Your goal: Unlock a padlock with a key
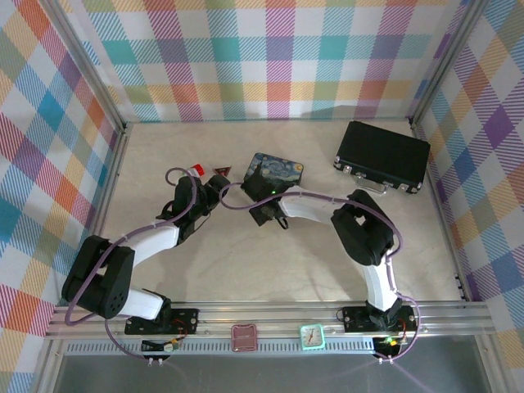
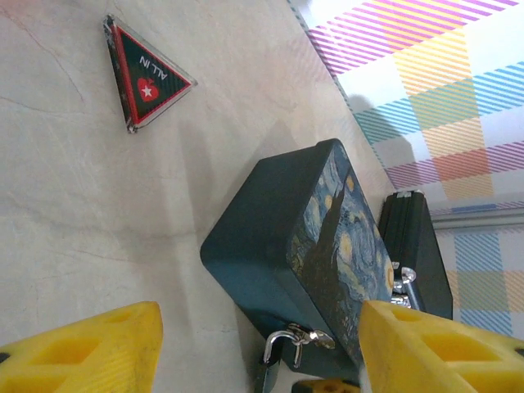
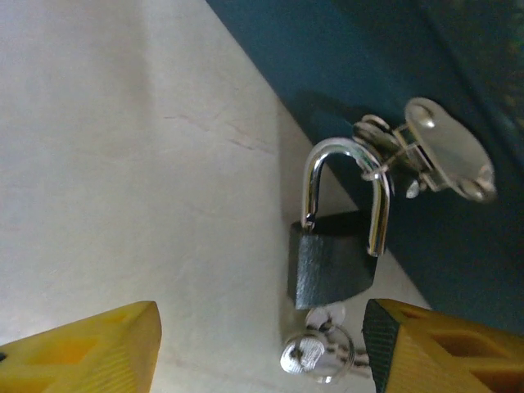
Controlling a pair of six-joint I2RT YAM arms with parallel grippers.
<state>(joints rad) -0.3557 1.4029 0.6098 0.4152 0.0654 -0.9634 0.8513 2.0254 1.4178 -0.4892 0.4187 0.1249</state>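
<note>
The padlock (image 3: 332, 266) hooks onto the tin (image 3: 393, 82), just ahead of the outstretched right arm's empty, wide-open jaws.

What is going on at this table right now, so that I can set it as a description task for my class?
Two robot arms are working on a small padlock hooked through the clasp of a blue painted tin on the table. A key sits at the padlock's bottom end, apparently in the keyhole. The right gripper is open around the padlock and grips nothing. The left gripper is open too, facing the tin. Whether the shackle has released is unclear.
</note>
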